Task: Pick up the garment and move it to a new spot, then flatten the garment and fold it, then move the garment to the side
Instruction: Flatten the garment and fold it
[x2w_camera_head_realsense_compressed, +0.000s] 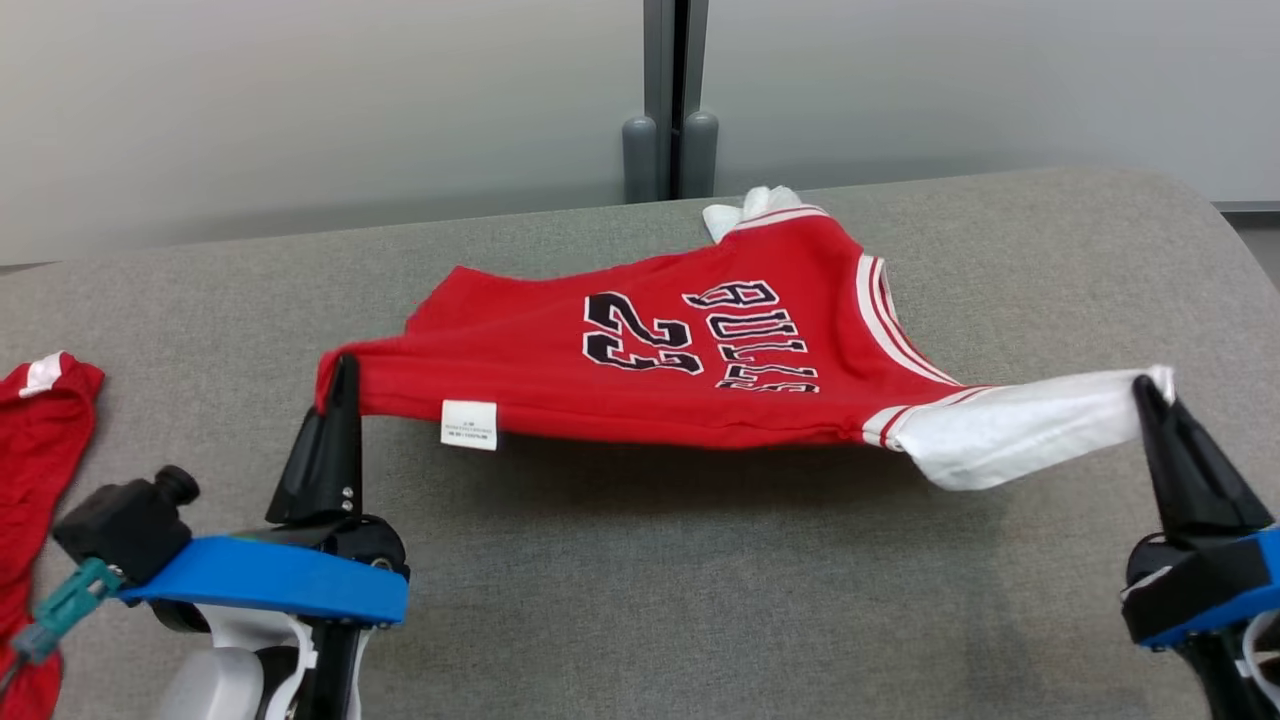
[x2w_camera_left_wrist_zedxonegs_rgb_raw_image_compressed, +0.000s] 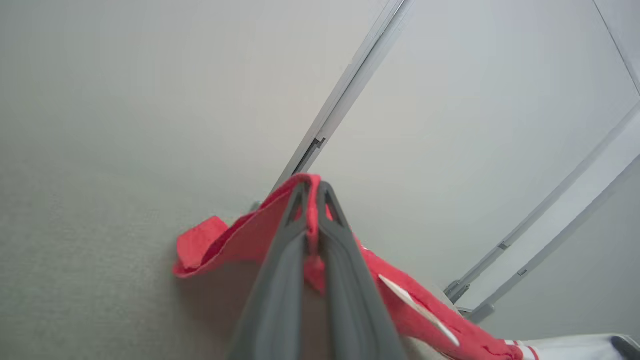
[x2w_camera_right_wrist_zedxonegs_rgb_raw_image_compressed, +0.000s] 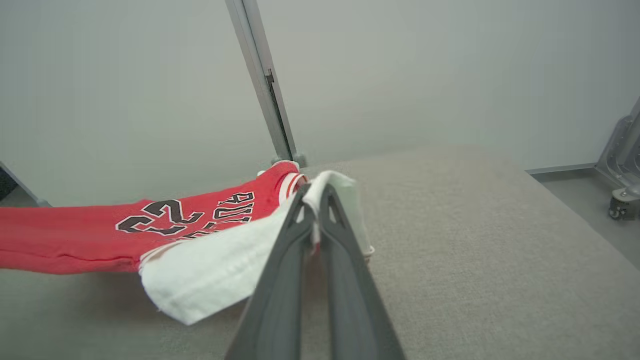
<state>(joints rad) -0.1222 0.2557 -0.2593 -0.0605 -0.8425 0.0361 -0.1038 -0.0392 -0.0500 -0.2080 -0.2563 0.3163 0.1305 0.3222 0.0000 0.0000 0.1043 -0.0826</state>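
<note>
Garment (x2w_camera_head_realsense_compressed: 700, 360) stretched between left gripper (x2w_camera_head_realsense_compressed: 343, 368) and right gripper (x2w_camera_head_realsense_compressed: 1145, 390).

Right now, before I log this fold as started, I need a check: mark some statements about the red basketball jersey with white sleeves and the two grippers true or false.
1. The left gripper is shut on a corner of the red basketball jersey. True.
2. The right gripper hangs open above the white sleeve. False: it is shut on the sleeve's end.
3. The jersey lies flat on the grey fabric table. False: its near edge is lifted and stretched between the grippers, with shadow beneath.
4. A small white label hangs from the near edge close to the left gripper. True.
5. The jersey is the sole cloth on the table. False: another red cloth lies at the left.
</note>
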